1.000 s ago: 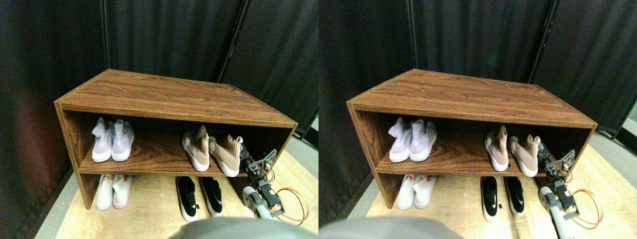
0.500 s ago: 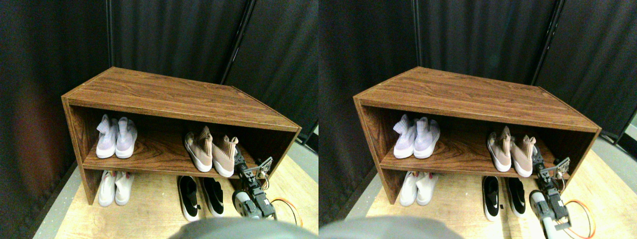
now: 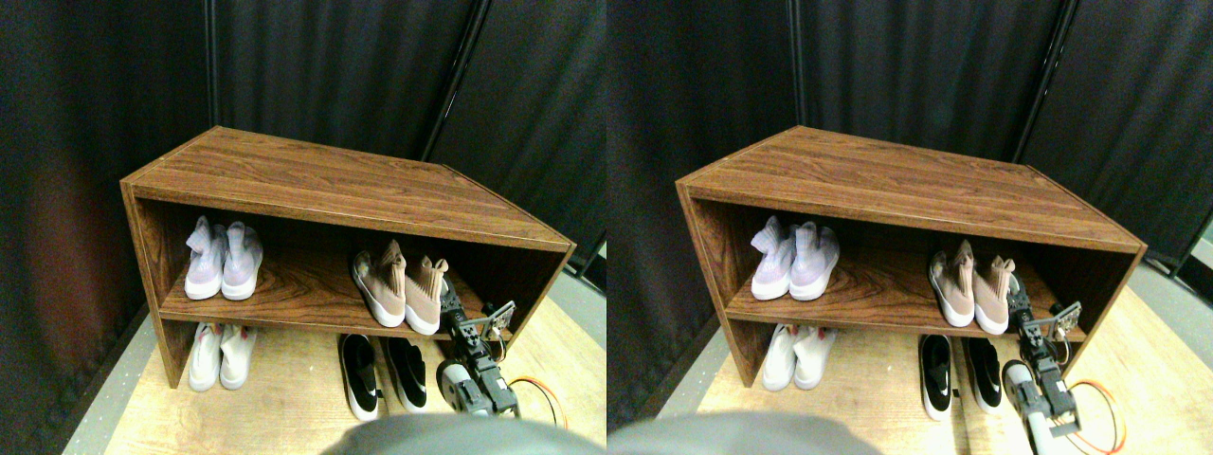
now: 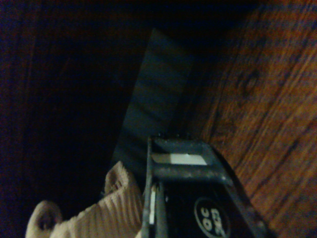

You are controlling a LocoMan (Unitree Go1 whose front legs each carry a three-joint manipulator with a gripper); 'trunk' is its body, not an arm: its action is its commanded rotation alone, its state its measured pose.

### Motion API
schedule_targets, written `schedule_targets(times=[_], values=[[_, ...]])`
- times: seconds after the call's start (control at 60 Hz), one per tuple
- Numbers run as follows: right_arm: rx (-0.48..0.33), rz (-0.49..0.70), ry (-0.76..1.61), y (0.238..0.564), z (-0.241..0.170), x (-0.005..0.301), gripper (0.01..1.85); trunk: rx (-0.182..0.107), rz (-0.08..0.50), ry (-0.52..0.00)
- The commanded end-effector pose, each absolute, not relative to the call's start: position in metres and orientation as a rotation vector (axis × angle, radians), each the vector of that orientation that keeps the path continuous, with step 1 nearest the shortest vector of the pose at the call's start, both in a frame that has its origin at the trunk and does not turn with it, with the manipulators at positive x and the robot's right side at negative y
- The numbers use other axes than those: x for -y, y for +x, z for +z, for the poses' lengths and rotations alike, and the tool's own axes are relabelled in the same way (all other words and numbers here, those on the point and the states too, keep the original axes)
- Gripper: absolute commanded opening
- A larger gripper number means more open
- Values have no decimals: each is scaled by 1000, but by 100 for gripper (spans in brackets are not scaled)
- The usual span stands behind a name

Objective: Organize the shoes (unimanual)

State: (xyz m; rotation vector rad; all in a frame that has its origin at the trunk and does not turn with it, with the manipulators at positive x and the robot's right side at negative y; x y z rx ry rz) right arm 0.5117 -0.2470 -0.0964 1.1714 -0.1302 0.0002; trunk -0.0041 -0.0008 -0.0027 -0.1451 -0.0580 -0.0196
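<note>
1. Up on the middle shelf (image 3: 284, 296) the pinkish-beige shoes (image 3: 403, 289) sat side by side, the right gripper (image 3: 449, 303) against the right-hand shoe's outer side.
2. Whether its jaws were parted or closed could not be told.
3. Its dark jaw frame (image 4: 198, 198) lay beside beige knit (image 4: 99, 213).

Wooden shelf (image 3: 313, 294) carries lavender shoes (image 3: 223, 263) and beige shoes (image 3: 398, 289).
</note>
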Motion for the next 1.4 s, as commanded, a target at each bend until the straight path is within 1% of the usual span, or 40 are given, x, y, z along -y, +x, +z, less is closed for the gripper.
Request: schedule_targets(times=[0.017,0.067,0.117,0.15,0.217,0.233,0.3,0.317,0.383,0.45,0.483,0.5,0.517,0.533,0.567,0.583,0.633,0.65,0.717,0.733,0.75,0.783,0.8,0.817,0.85,0.867,0.933,1.05,1.117,1.167,1.233,1.267,1.333,1.35,1.383,1.4], values=[[150,-7,1183,503,-89,254,6,40,-25,-137],[158,2,1183,500,-86,256,6,41,-31,-133],[171,36,1192,494,-81,259,6,40,-37,-130],[195,59,1132,489,-77,262,6,40,-44,-126],[197,89,1112,483,-71,265,6,39,-55,-121],[208,123,1053,475,-64,267,6,38,-58,-119],[217,147,1069,464,-56,268,6,38,-66,-114],[214,175,1043,461,-52,268,6,38,-66,-114],[201,211,1054,451,-46,269,6,35,-74,-110],[213,251,1017,436,-38,268,6,31,-78,-107],[211,259,1015,434,-37,268,6,31,-78,-107],[188,289,1048,426,-35,267,6,31,-78,-107],[188,289,1048,426,-35,267,6,31,-78,-107],[187,293,1066,421,-35,267,6,22,-79,-106],[185,301,1063,415,-34,266,6,22,-79,-106],[180,314,1064,412,-34,266,6,15,-79,-106],[190,327,1042,404,-36,266,6,15,-79,-106],[191,333,1036,403,-37,266,6,8,-80,-107],[183,356,1019,395,-44,269,6,2,-79,-106],[183,356,1019,395,-44,269,6,2,-79,-106],[179,353,1016,393,-46,269,6,-5,-77,-105],[173,355,1021,391,-49,270,6,-5,-77,-105],[173,354,1022,390,-50,270,6,-12,-77,-104],[178,350,1017,388,-52,270,6,-12,-77,-104],[166,345,1051,387,-54,270,6,-12,-77,-104],[149,340,1092,384,-57,269,6,-17,-78,-103],[166,321,1088,381,-64,268,6,-27,-79,-102],[147,304,1124,376,-75,267,6,-43,-75,-103],[142,289,1125,376,-86,266,6,-46,-75,-103],[104,267,1167,377,-95,265,6,-51,-74,-104],[88,244,1183,379,-104,264,6,-54,-71,-106],[47,227,1240,380,-113,263,6,-55,-70,-105],[32,202,1263,384,-127,263,6,-58,-72,-105],[12,180,1278,389,-138,264,6,-58,-72,-105],[-11,142,1333,393,-146,264,6,-60,-71,-106],[-11,142,1333,393,-146,264,6,-62,-69,-106]])
